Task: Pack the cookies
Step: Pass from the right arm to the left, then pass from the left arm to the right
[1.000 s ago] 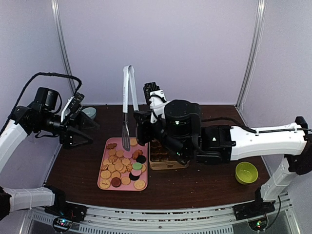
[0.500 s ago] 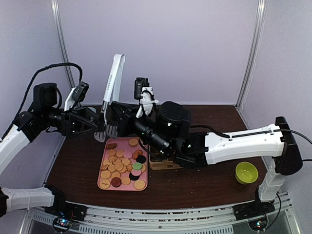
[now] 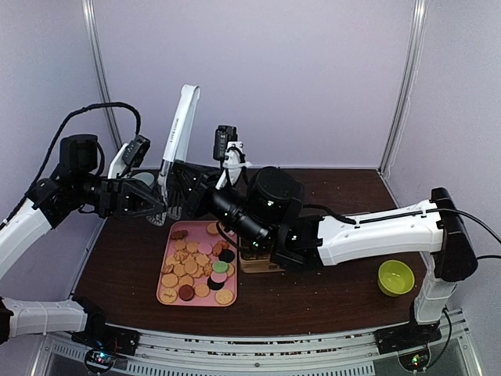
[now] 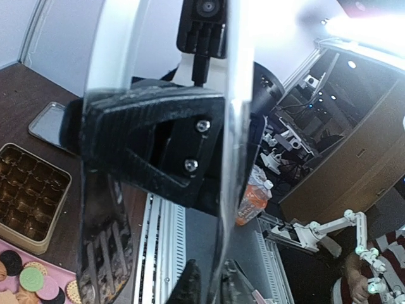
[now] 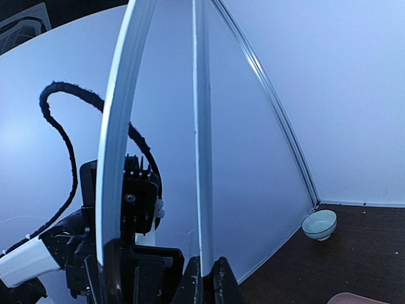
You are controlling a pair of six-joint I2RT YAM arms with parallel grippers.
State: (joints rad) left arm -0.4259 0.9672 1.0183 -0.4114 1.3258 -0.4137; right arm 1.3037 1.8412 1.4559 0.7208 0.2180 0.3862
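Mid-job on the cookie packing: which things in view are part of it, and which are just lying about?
Part of the job: cookies, the pink tray under them, the compartmented tin beside it, the tongs held aloft.
Just lying about: green bowl on the right, small pale bowl at the back left.

Assorted cookies (image 3: 192, 265) on pink tray (image 3: 197, 303)

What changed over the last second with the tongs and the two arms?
The right gripper carried the white-handled tongs left, off the pink rectangular tray. The left gripper closed on their lower end. The small round cookies, tray and green bowl stayed put.
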